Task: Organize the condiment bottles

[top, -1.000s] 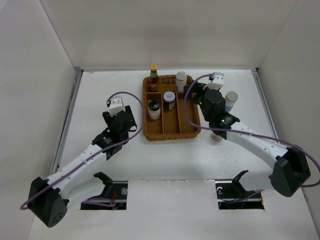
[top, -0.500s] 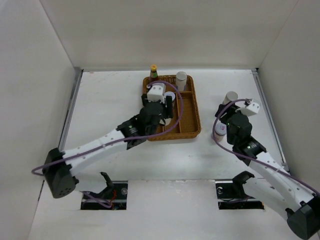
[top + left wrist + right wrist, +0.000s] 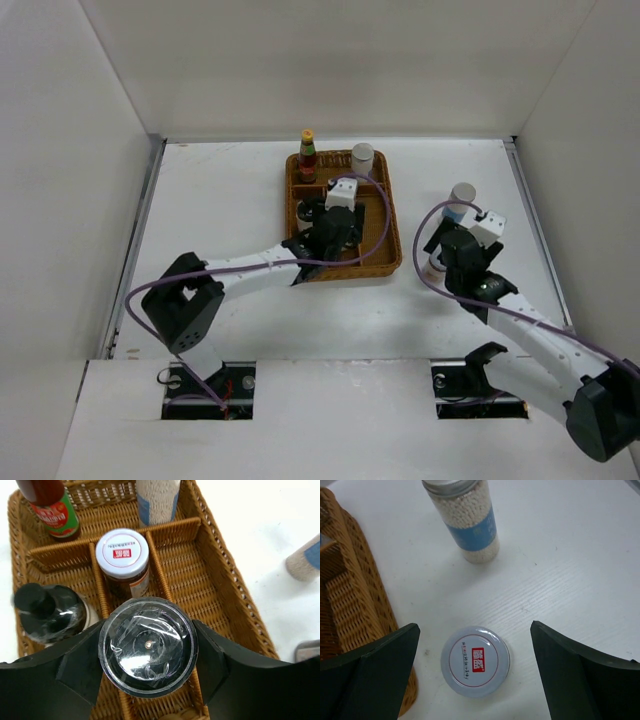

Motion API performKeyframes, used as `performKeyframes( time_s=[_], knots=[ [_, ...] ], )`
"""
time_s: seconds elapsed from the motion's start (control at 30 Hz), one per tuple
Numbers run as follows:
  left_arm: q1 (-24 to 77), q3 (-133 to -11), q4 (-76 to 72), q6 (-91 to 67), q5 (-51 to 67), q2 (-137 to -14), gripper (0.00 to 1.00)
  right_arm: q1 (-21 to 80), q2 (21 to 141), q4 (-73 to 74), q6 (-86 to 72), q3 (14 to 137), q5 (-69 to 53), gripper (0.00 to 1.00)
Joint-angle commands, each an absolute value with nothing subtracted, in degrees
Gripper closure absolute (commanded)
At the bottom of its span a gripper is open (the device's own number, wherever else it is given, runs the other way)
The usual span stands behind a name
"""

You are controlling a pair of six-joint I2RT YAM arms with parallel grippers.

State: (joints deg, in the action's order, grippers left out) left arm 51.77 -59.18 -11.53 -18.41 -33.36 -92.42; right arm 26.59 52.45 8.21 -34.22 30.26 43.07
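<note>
We see the left gripper (image 3: 147, 647) pinching a dark-lidded jar (image 3: 146, 630) from both sides, held above the middle lane of the wicker tray (image 3: 220, 595). If it goes down off-centre, we judge its base could catch a woven divider and tip, or bump the brown sauce jar (image 3: 122, 555) just ahead of it. The right gripper (image 3: 475, 655) is spread wide and holds nothing, poised over a white-lidded jar (image 3: 476, 661) that stands on the table just beside the tray's outer wall. That closeness is the risk here: the finger on that side could snag the wicker on the way down, or shove the jar instead of straddling it. A tall shaker (image 3: 467, 520) stands apart on the table. The red sauce bottle (image 3: 50, 505) and a black-capped bottle (image 3: 47, 612) are already in the tray. The held lid is round, wrapped in glossy, crinkled film; the tray is ribbed, springy weave; the shaker is a clear cylinder of pale beads with a blue label
</note>
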Motion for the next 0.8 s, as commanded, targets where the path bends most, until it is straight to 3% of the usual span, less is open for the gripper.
performKeyframes(
  time_s=[0.0,0.17,0.37,0.6,0.77],
  knots=[
    [51.63,-57.66,-19.42,-18.72,-33.31,-93.69,0.64,26.41,52.91,11.51,-37.53,30.50,43.08,0.00],
    [52.51,-55.46,-21.44,-18.90,-34.01,-95.80,0.49,26.41,53.70,11.34,-37.97,29.88,39.55,0.03],
    [53.39,-53.35,-21.98,-18.81,-34.01,-92.83,0.01,27.90,56.07,10.29,-40.34,28.83,38.59,0.17],
    [55.50,-51.42,-21.53,-17.58,-32.70,-77.37,0.00,27.73,59.94,8.18,-39.46,29.97,36.92,0.29],
    [55.77,-45.19,-24.07,-17.84,-33.57,-65.06,0.00,27.20,58.20,9.57,-38.59,31.46,38.40,0.59]
  ],
)
